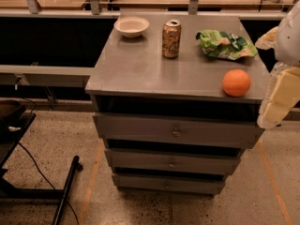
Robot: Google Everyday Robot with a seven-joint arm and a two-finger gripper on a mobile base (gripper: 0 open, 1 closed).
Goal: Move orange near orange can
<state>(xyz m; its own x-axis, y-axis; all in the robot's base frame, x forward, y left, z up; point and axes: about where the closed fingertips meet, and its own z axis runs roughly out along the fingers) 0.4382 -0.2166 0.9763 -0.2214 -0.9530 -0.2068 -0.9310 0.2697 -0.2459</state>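
Observation:
The orange is a round bright fruit resting near the front right corner of the grey cabinet top. The orange can stands upright toward the back middle of the top, gold-orange with pale swirls and a silver lid. Orange and can are well apart. My gripper is at the right edge of the view, just right of the cabinet's front right corner and a short way right of the orange, not touching it. It holds nothing that I can see.
A white bowl sits at the back left of the top. A crumpled green snack bag lies at the back right, behind the orange. Three drawers face me below. A black stand is on the floor at left.

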